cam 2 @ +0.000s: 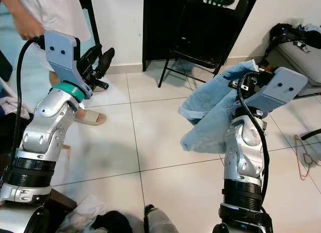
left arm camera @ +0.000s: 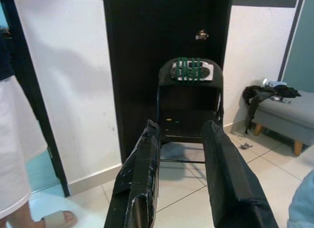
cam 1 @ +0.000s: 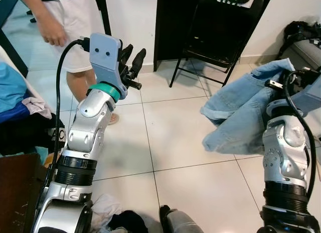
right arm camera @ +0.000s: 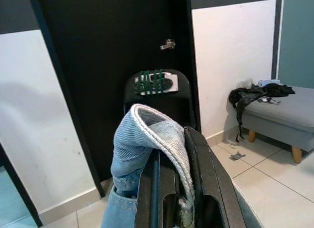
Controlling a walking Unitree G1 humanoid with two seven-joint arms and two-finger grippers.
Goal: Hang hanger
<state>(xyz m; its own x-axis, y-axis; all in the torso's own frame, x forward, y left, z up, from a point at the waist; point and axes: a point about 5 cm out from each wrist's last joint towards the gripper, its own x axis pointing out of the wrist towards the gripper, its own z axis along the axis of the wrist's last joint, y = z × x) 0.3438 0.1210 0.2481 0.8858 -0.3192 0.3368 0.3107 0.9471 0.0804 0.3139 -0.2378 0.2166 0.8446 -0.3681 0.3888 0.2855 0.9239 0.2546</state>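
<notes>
Gripping pale blue jeans (cam 2: 210, 117) between closed fingers, right gripper (right arm camera: 179, 188) raised, left gripper (left arm camera: 179, 174) open and empty, black folding chair (cam 1: 215, 32) ahead, person (cam 1: 65, 22) beside left arm.

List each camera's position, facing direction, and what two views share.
Left and right eye views: head, looking down at tiled floor; left gripper open, right gripper holding denim garment.
Left wrist view: along open fingers toward black folding chair.
Right wrist view: along fingers clamping the denim, facing the chair.
Both wrist views share the chair.
</notes>
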